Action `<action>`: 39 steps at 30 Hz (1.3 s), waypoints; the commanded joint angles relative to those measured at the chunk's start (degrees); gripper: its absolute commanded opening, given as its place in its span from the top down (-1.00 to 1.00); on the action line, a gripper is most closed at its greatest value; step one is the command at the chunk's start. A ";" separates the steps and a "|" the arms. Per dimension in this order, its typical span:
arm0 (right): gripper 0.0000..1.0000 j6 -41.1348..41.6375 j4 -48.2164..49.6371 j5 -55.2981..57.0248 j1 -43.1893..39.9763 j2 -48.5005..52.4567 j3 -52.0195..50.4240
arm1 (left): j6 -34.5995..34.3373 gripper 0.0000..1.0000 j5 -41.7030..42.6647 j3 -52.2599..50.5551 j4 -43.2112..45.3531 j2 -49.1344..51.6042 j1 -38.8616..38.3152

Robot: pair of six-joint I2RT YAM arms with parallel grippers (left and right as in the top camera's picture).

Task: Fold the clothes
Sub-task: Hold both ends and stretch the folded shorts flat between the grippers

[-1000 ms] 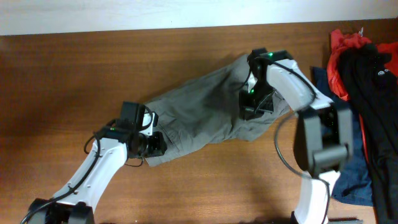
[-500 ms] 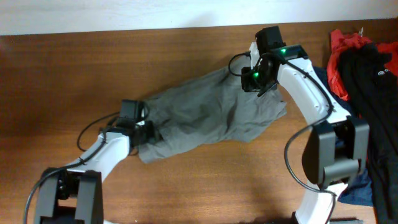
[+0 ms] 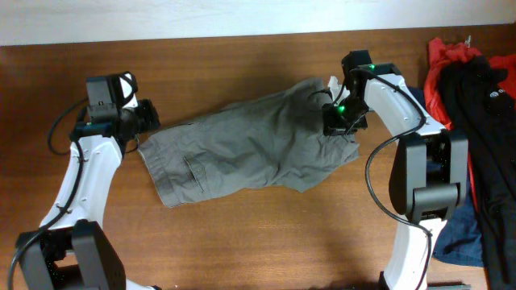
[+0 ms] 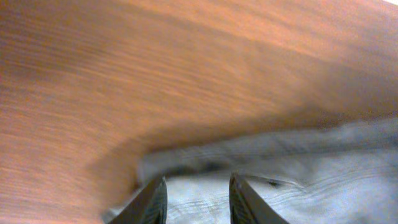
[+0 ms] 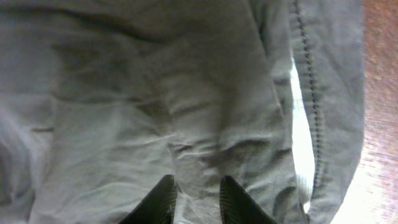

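Overhead, both grippers (image 3: 145, 121) (image 3: 339, 125) are open near wrinkled grey-olive cotton clothes (image 3: 242, 153) on wood-grain table (image 3: 242, 242).

A brown wooden table (image 3: 242, 234) with visible grain fills most of the overhead view, bordered along its far edge by a pale, off-white strip (image 3: 161, 20). At the right end of the table lies a heap of 3 cloths: a red garment (image 3: 439, 76) at the top, a black garment (image 3: 488, 145) draped over and beside it and running down the right edge, and a navy blue cloth (image 3: 459, 234) spread beneath them, showing near the lower right corner. The red and black garments touch; the blue cloth lies partly under both.
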 commanded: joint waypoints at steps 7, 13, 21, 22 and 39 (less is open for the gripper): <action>-0.32 -6.97 4.74 8.96 -1.66 0.31 0.02 | 1.33 -0.37 12.15 0.61 -16.55 1.49 -5.49; 0.24 -10.01 1.97 1.77 -1.90 2.34 -0.09 | 1.33 -0.49 11.50 0.57 -17.20 4.39 -9.20; 0.92 -7.39 -0.39 3.52 -4.11 1.16 -0.04 | 1.33 -0.49 11.02 0.57 -17.07 6.21 -9.18; 0.92 -5.07 -0.48 5.53 -4.55 0.70 -0.04 | 1.33 -0.50 10.80 0.57 -17.05 6.36 -9.18; 0.92 14.10 -5.27 12.17 -10.80 -0.87 -4.37 | 1.33 -0.74 8.90 0.57 -13.84 10.97 -10.05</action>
